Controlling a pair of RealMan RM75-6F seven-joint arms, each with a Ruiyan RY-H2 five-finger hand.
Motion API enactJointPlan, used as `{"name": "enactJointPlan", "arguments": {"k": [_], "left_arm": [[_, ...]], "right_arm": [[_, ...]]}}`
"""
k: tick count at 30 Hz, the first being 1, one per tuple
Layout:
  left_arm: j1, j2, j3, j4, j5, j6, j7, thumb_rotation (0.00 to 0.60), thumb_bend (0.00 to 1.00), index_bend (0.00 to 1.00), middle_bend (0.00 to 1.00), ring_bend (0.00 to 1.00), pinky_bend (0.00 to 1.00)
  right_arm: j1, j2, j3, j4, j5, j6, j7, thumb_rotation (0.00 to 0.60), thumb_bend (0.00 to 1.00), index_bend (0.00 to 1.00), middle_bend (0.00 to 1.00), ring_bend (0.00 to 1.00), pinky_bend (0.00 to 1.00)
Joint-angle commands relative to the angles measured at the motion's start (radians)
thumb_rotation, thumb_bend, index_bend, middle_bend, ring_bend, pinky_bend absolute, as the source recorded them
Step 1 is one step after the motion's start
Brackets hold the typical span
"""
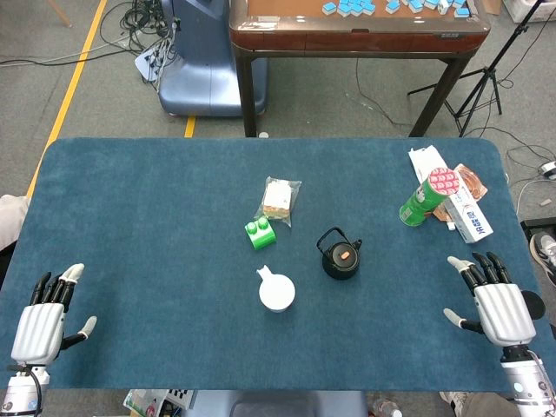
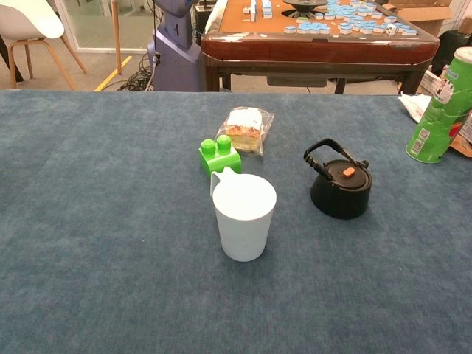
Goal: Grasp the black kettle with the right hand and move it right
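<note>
The black kettle (image 1: 340, 254) is sat upright near the middle of the blue table (image 1: 130, 226), handle up, just right of the white cup (image 1: 277, 291) — nothing is touching it. The right hand (image 1: 495, 300) is parked flat at the table's right edge, fingers spread, nothing held, well apart from the kettle. The left hand (image 1: 48, 320) is laid out the same way at the far left — empty too.
</note>
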Motion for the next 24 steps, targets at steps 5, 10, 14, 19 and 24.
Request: {"name": "enactJointPlan", "arguments": {"k": [5, 10, 14, 19, 24], "left_arm": [[0.000, -0.001, 0.002, -0.001, -0.001, -0.002, 0.004, 0.600, 0.25, 0.05, 0.09, 0.11, 0.01], [0.001, 0.001, 0.002, -0.005, -0.003, -0.004, 0.008, 0.600, 0.25, 0.05, 0.09, 0.11, 0.01], [0.001, 0.003, 0.002, -0.007, -0.005, -0.003, 0.007, 0.600, 0.25, 0.05, 0.09, 0.11, 0.01], [0.003, 0.002, 0.003, -0.004, -0.007, -0.003, 0.004, 0.600, 0.25, 0.05, 0.09, 0.11, 0.01], [0.007, 0.000, 0.006, 0.001, -0.011, -0.003, -0.002, 0.600, 0.25, 0.05, 0.09, 0.11, 0.01]], "right_arm": [[0.002, -0.002, -0.004, 0.008, -0.001, -0.006, 0.008, 0.600, 0.01, 0.18, 0.27, 0.11, 0.05], [0.009, -0.005, -0.004, 0.010, -0.004, -0.014, 0.008, 0.600, 0.01, 0.18, 0.27, 0.11, 0.05], [0.023, -0.008, 0.000, 0.007, -0.009, -0.028, 0.000, 0.600, 0.01, 0.18, 0.27, 0.11, 0.05], [0.055, -0.014, 0.020, -0.006, -0.009, -0.051, -0.021, 0.600, 0.01, 0.18, 0.28, 0.13, 0.05], [0.101, -0.021, 0.048, -0.035, 0.027, -0.113, -0.065, 0.600, 0.01, 0.18, 0.29, 0.14, 0.05]]}}
